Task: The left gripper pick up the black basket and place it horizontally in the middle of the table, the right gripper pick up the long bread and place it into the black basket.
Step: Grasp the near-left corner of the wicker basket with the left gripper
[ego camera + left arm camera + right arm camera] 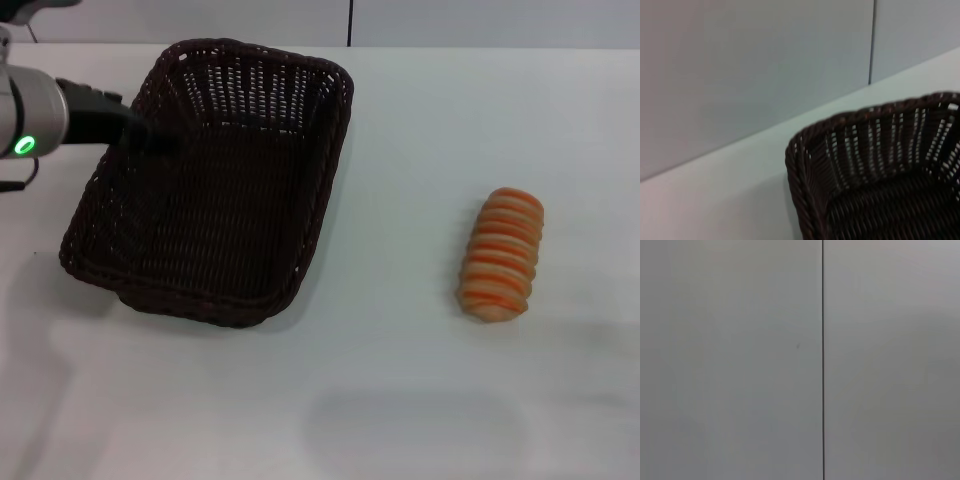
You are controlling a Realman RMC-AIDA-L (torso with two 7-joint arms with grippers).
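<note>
One black basket point(215, 215) sits on the left half of the table point(400, 380), lying at an angle; my left gripper point(150, 135) reaches over its left rim, grip state I cannot tell; the long bread point(502, 255) lies well apart on the right.
</note>
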